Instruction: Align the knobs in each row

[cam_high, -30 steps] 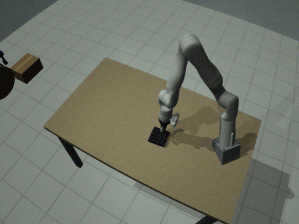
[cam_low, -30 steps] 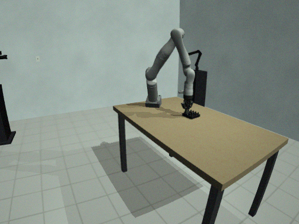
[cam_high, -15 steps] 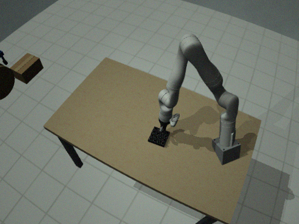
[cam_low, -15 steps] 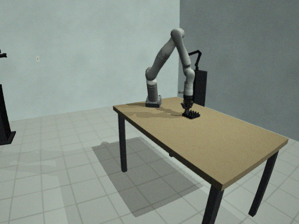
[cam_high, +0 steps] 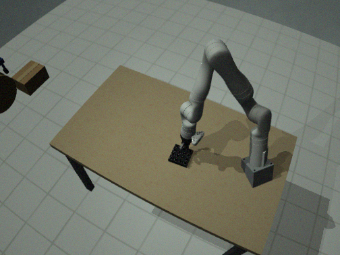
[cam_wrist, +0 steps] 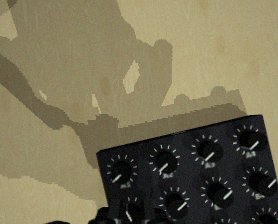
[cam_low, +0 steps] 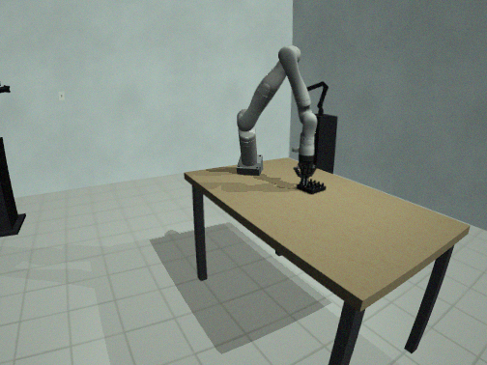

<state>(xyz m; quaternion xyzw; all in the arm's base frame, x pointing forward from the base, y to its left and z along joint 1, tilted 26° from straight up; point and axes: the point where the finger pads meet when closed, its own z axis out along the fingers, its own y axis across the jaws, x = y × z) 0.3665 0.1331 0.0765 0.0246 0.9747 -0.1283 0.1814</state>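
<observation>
The black knob box [cam_high: 181, 155] stands on the table near the arm's base; it also shows in the exterior view [cam_low: 311, 186]. In the wrist view the knob box [cam_wrist: 195, 175] fills the lower right, tilted. Its top row of four knobs [cam_wrist: 185, 155] has white lines pointing down-left. My gripper [cam_high: 183, 146] stands straight down over the box's corner nearest the arm. It is shut on the left-end knob of the second row [cam_wrist: 128, 212], whose line points roughly downward. My fingertips [cam_wrist: 107, 219] only just show at the bottom edge. The lower rows are cut off.
The arm's grey base [cam_high: 257, 171] stands on the table to the right of the box. A brown carton [cam_high: 31, 77] lies on the floor far left. A dark cabinet [cam_low: 325, 141] stands behind the table.
</observation>
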